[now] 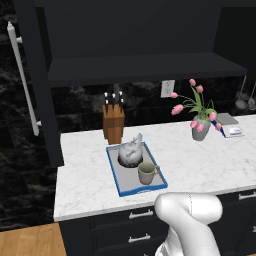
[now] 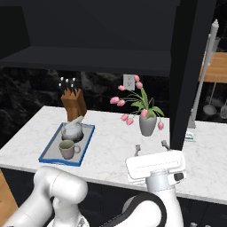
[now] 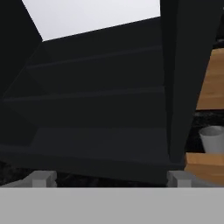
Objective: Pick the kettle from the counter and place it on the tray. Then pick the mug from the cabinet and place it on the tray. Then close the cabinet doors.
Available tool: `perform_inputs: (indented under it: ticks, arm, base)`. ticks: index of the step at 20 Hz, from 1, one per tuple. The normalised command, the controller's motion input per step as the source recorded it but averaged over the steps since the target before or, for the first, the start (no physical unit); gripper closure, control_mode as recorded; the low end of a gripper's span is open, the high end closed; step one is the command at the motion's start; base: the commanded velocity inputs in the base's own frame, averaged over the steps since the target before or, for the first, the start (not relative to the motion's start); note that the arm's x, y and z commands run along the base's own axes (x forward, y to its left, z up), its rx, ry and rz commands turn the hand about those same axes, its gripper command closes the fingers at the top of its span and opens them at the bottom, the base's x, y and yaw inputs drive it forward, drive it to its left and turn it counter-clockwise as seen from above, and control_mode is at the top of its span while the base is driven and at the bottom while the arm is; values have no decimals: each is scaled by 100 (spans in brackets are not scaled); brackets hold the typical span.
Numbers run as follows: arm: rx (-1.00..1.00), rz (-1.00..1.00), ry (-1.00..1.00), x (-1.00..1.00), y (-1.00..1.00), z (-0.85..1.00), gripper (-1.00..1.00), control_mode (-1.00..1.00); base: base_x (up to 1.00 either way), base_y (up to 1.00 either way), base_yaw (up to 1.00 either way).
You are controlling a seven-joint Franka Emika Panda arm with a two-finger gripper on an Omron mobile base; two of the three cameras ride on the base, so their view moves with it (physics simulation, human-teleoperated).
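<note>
Marble-topped kitchen counter [image 1: 200,165] already has the blue-rimmed tray [image 1: 114,172] on it with the kettle [image 1: 130,152] sitting at the 12 o'clock end and the mug [image 1: 147,173] just beside it at 6 o'clock, so I'd say both pick-ups are done and only the cabinet doors are left. Both doors [image 2: 188,71] stand swung out from the cabinet [image 1: 145,70], and the fingers [image 2: 151,149] are spread wide with nothing in them, near the right-hand door at about 3 o'clock from the flower vase [image 2: 147,124], probably lining up to push it shut. No brands or readable writing anywhere I can spot.
</note>
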Motion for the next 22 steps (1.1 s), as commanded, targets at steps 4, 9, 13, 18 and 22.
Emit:
perform_inputs:
  ticks: [4,9,13,18,22]
  arm:
    - [2,-2,0,0,-38,-11,-100,-100]
    - [1,-2,0,-2,-64,22,-100,-100]
    - [0,-4,0,0,-51,29,-100,-100]
    - [-3,0,0,-1,-17,37,-100,-100]
    - [-11,1,0,-11,-1,38,-100,-100]
  base:
    - [0,0,0]
    - [0,0,0]
    - [0,0,0]
    - [0,0,0]
    - [0,0,0]
